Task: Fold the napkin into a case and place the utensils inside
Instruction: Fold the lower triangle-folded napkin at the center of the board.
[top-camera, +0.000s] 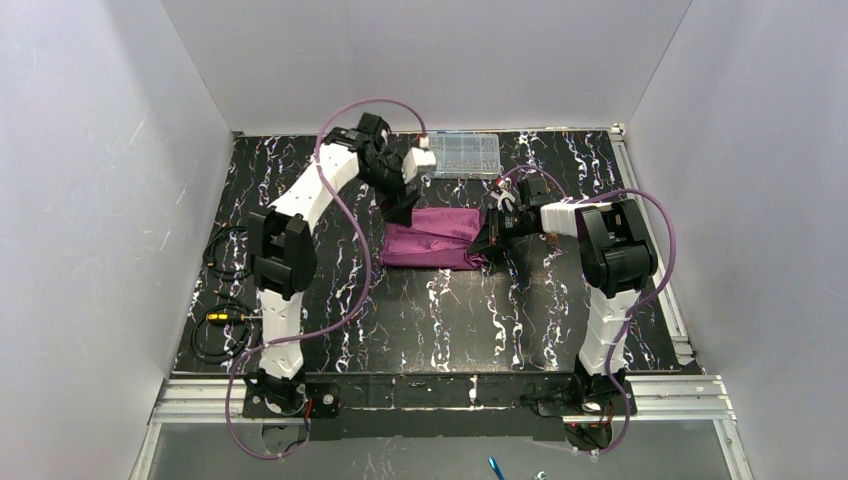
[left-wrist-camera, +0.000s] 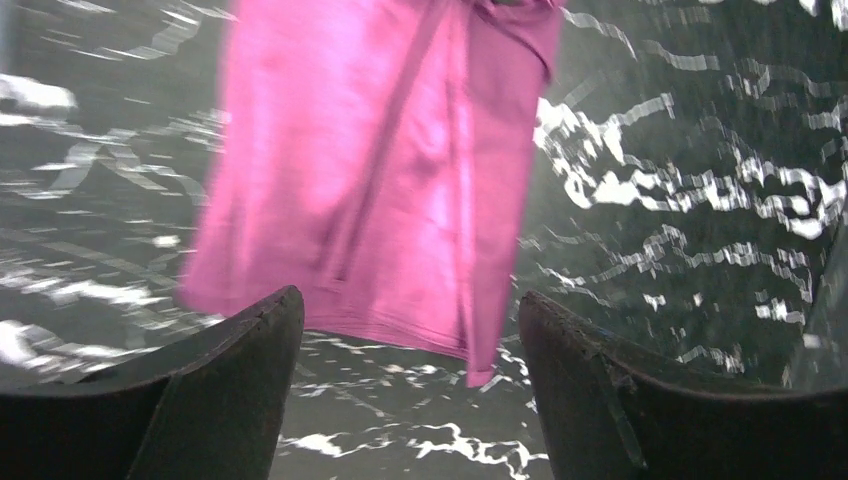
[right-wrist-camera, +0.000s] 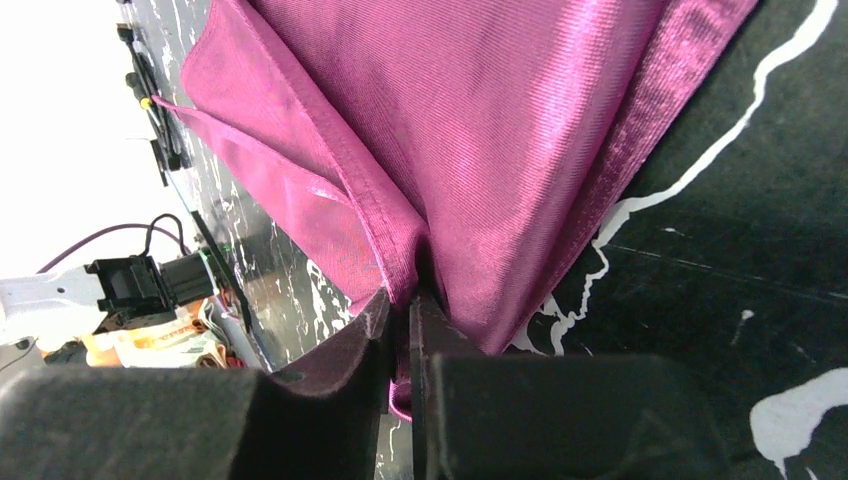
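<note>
The napkin (top-camera: 435, 238) lies as a folded plum-purple oblong in the middle of the black marbled table (top-camera: 440, 320). My left gripper (top-camera: 400, 212) hangs over its left end, open; in the left wrist view the napkin (left-wrist-camera: 380, 170) lies just beyond the gripper (left-wrist-camera: 410, 297) and nothing is between the fingers. My right gripper (top-camera: 487, 243) is at the napkin's right near corner. In the right wrist view this gripper (right-wrist-camera: 410, 298) pinches a hemmed fold of the napkin (right-wrist-camera: 480, 130), jaws nearly together. The utensils are out of view.
A clear plastic compartment box (top-camera: 462, 155) sits at the back of the table, just right of the left wrist. Coiled black cables (top-camera: 225, 250) lie at the table's left edge. White walls enclose the table on three sides.
</note>
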